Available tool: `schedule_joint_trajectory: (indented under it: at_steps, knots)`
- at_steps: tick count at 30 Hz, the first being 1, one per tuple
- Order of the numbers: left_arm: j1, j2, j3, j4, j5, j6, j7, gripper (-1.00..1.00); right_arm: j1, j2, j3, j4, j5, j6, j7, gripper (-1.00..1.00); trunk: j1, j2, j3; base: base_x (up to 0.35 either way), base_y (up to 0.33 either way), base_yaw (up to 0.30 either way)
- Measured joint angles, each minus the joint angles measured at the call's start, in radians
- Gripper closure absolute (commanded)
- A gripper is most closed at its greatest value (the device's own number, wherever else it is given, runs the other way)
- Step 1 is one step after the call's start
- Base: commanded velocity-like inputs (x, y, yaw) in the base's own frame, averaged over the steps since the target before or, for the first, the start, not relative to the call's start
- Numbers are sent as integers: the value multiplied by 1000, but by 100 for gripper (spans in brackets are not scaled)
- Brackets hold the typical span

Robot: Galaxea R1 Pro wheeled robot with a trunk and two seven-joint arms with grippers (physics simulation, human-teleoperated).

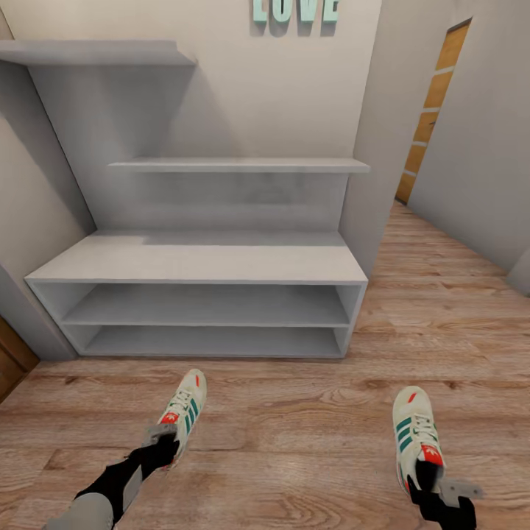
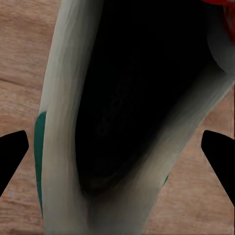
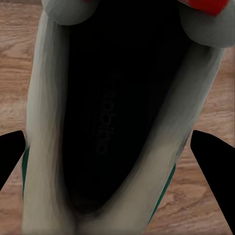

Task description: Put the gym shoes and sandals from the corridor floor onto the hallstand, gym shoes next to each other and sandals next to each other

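Both grippers holding 2 cream-white, green-striped gym shoes (image 1: 184, 412) above the light brown wood-plank corridor floor (image 1: 294, 434).
My left gripper (image 2: 117, 152) and right gripper (image 3: 117, 156) straddle the heel collars, fingers gripping; I should carry the shoes to the pale grey hallstand (image 1: 199, 261).

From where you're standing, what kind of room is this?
Most likely a home corridor or entryway. A pale grey hallstand with open low shelves stands against the wall, wood-plank floor runs past a doorway on the right, and two gym shoes are held in my grippers in front.

Pale grey walls (image 1: 294, 88) carry teal letters (image 1: 296, 10); a wooden door (image 1: 430, 110) stands right.
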Motion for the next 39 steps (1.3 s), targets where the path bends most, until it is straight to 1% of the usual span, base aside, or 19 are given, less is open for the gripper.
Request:
schedule_joint_trajectory:
  at_steps: [1,2,3,5,6,7,8,9,10,13,16,25,39]
  knots:
    - [-34,-8,-2,1,-1,42,7,100,0,1,-4,0,1,4,2,100,0,0,0,0,0,0]
    - [-53,-12,0,1,-3,64,11,100,0,2,-6,0,1,6,3,100,0,0,0,0,0,0]
    - [-87,-19,1,1,-3,104,20,100,0,5,-8,1,3,8,4,100,0,0,0,0,0,0]
    - [-122,-26,0,3,-1,142,32,100,0,6,-9,1,3,9,5,100,0,0,0,0,0,0]
    - [-153,-34,-4,3,2,181,43,100,0,7,-9,2,4,10,6,100,0,0,0,0,0,0]
    - [-200,-49,-21,3,5,235,63,100,0,8,-9,2,4,11,6,100,0,0,0,0,0,0]
    - [-242,-62,-52,3,6,284,86,100,0,8,-10,2,4,11,7,100,0,0,0,0,0,0]
    - [-263,-71,-81,0,4,316,108,100,0,9,-11,2,3,11,7,100,0,0,0,0,0,0]
    - [-273,-74,-97,-3,1,329,120,100,0,9,-11,2,3,10,7,100,0,0,0,0,0,0]
    - [-282,-78,-118,-9,2,343,139,100,0,9,-11,2,3,10,7,100,0,0,0,9,0,0]
    - [-284,-79,-123,-12,3,344,144,100,0,9,-10,2,3,10,7,100,0,0,0,176,-59,0]
    - [-285,-80,-125,-13,6,340,146,100,0,9,-10,2,3,10,7,100,0,0,0,178,-214,0]
    - [-288,-80,-126,-13,7,341,142,100,0,10,-9,2,3,10,7,100,0,0,0,16,-277,0]
